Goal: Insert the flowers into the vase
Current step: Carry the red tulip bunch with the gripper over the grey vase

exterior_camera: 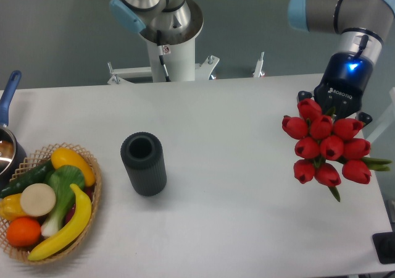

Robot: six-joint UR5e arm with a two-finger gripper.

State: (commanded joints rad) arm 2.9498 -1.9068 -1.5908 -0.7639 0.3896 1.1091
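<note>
Your gripper (334, 112) holds the tulips (327, 144) at three o'clock, jaws hidden behind the buds, grip width unclear. The vase (144, 164) stands upright at nine o'clock of them, well apart.

A wicker basket (92, 173) of fruit and vegetables — beside it, a blue-handled pot (7, 139).
</note>
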